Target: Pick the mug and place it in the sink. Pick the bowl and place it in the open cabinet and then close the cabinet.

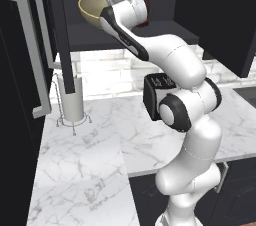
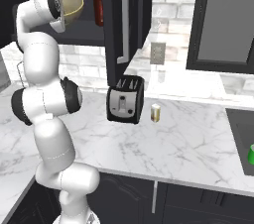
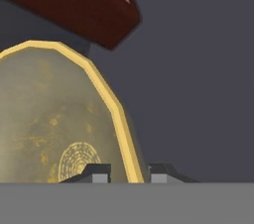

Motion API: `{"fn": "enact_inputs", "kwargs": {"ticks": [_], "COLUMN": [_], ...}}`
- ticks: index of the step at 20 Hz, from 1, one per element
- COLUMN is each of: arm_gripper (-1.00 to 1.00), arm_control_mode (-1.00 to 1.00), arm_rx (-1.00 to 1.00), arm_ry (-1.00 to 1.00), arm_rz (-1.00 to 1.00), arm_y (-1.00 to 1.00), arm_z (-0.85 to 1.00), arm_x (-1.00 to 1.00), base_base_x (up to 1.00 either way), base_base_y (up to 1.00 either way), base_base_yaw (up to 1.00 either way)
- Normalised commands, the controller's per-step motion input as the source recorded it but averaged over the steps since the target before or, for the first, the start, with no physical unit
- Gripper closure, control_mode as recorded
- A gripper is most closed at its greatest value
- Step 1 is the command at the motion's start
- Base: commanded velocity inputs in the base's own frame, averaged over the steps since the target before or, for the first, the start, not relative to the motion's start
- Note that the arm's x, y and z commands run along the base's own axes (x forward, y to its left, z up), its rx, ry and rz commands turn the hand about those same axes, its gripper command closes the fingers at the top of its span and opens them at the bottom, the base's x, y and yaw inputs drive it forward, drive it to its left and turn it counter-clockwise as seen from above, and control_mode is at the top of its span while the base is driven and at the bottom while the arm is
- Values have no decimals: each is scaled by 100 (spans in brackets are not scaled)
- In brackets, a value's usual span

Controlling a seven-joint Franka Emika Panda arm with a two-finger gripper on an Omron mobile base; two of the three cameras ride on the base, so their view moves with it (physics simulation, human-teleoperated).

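We have the bowl (image 3: 49, 119) by its rim (image 3: 111, 104); in the hand view the claw (image 3: 129, 172) sits narrow, one fingertip (image 3: 96, 172) inside the bowl and the other outside, the lighter rim running up between them, so we judge it clamped on the rim rather than merely beside it. From the base views the bowl (image 1: 92, 9) is up at the level of the cabinet (image 2: 106, 25) shelf, tilted so its mouth shows, at the open front of the cabinet; whether its underside already touches the shelf (image 1: 85, 35) we cannot tell. The relation that matters for the coming move: the bowl lies ahead of the claw, towards the dark back wall, with a red bottle (image 2: 98, 6) just beside it deeper in; the bottle is near the rim in the hand view, so we judge there is little room to push on that side.

The arm is stretched high; the upper links fold up from the elbow over the bench (image 1: 100, 140) and the wrist bends into the cabinet opening. The cabinet door (image 2: 121, 17) stands open beside the bowl, its silver handle facing us.

The mug (image 2: 251, 154) is already down in the sink (image 2: 240, 134); we judge that half done, with setting down the bowl and closing the door left.
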Motion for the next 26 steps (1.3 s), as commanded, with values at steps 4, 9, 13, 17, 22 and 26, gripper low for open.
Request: {"fn": "enact_inputs", "kwargs": {"ticks": [4,9,13,17,22,26], "arm_gripper": [100,100,-100,-100,-100,-100], "arm_control_mode": [-100,-100,-100,-100,-100,-100], "arm_rx": [7,9,9,4,1,1], "arm_ry": [0,0,0,-1,-2,-1], "arm_rz": [0,0,0,0,0,0], "arm_y": [0,0,0,0,0,0], "arm_z": [-4,-32,-30,-15,-22,-8], "arm_x": [0,-3,-12,-2,0,0], "base_base_x": [0,0,0,0,0,0], "base_base_y": [0,0,0,0,0,0], "base_base_yaw": [0,0,0,0,0,0]}}
